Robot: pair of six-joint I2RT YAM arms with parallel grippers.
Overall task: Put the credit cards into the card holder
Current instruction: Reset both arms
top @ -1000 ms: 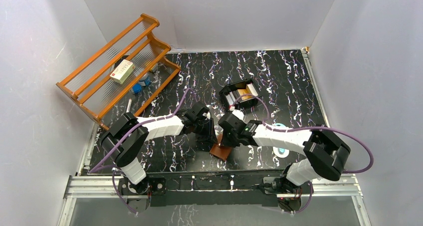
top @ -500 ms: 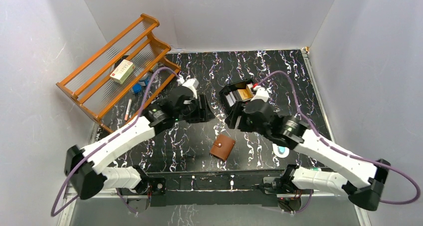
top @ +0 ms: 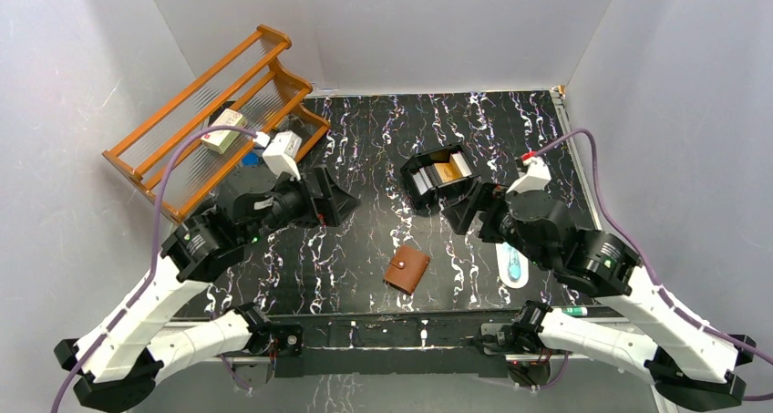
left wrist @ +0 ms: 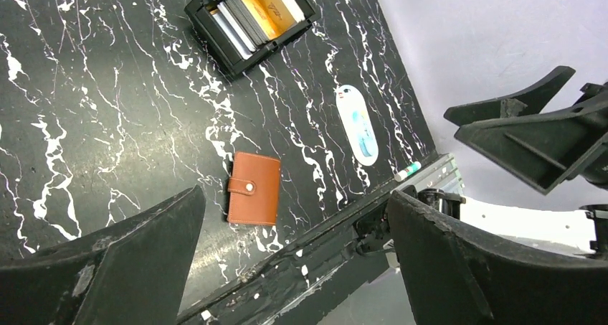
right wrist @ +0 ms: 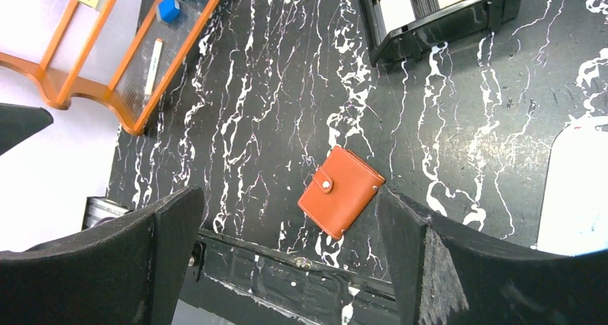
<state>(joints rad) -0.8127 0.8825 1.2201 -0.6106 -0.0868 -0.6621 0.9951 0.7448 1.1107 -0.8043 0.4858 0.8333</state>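
While left gripper (top: 339, 197) and right gripper (top: 467, 208) hang jaws apart, empty, holder (top: 407, 269) lies snapped shut; cards (top: 447, 170) in tray (top: 410, 178).

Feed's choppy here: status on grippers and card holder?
Left gripper, right gripper open, empty. Card holder snapped shut. Credit cards in black tray. Path clear.

This is a robotics lab test cell rather than a lived-in room. Plain white panels (top: 383, 30) box in a black marbled tabletop (top: 365, 130) on three sides. Two white-and-black robot arms, the left arm (top: 137, 308) and the right arm (top: 665, 308), are bolted to a mounting rail (top: 392, 326) along the near edge. An orange wooden rack (top: 187, 98) stands on the table like a staged prop.
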